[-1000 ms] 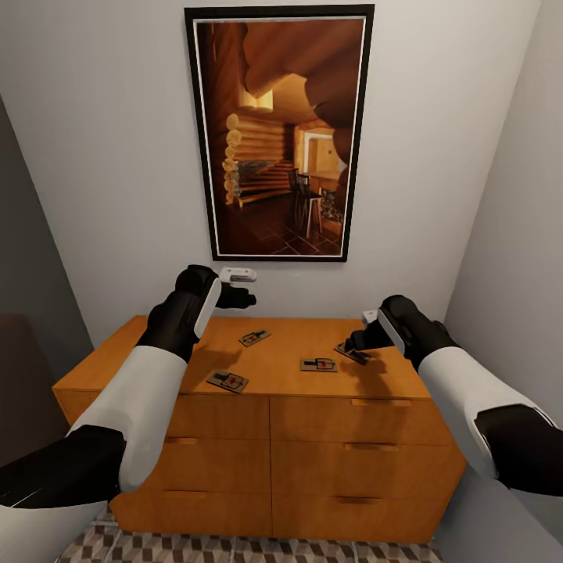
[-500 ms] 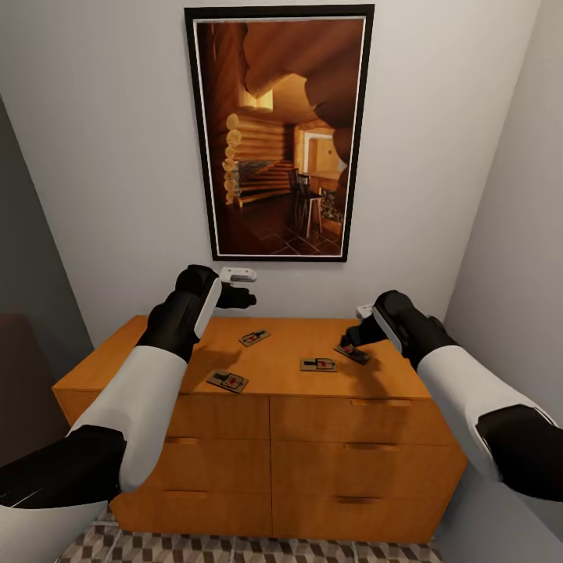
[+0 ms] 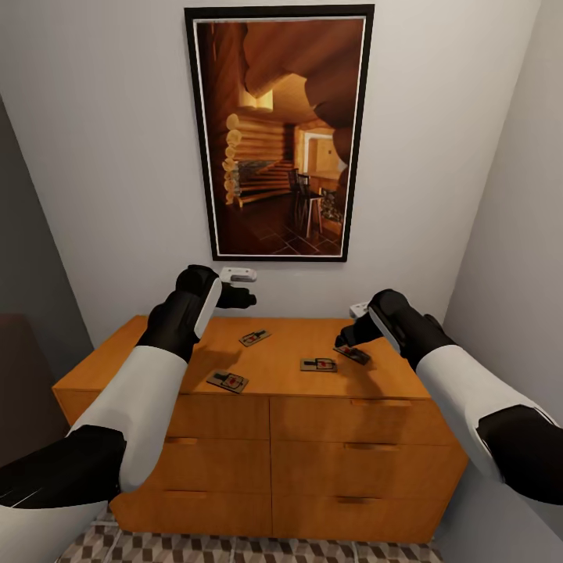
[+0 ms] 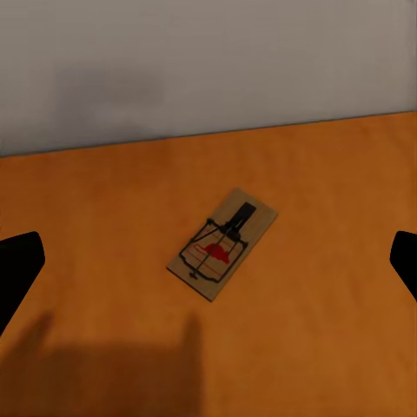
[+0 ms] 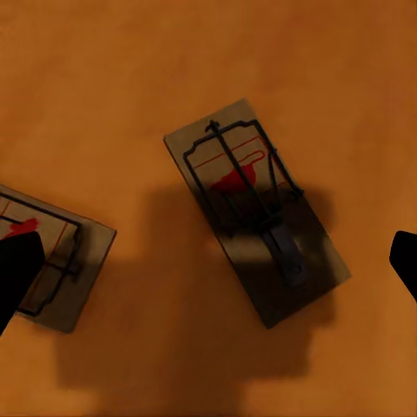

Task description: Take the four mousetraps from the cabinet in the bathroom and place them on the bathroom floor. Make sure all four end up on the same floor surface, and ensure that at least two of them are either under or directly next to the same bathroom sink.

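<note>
Orange-brown cabinet (image 3: pixel 258 367) carries four mousetraps (image 3: pixel 318 364); we hover our right claw (image 3: pixel 348 338) spread wide over the rightmost mousetrap (image 5: pixel 256 221), left claw (image 3: pixel 244 297) also wide.

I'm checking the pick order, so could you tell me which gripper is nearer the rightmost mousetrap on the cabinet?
Right. The right gripper hovers just above the rightmost mousetrap, while the left gripper hangs far across the cabinet, near the wall.

Both arms reach forward over the cabinet (image 3: pixel 266 367). The left gripper (image 3: pixel 244 297) hovers high near its back edge, fingers spread wide. The right gripper (image 3: pixel 344 339) hangs low over its right end, fingers also parted.
</note>
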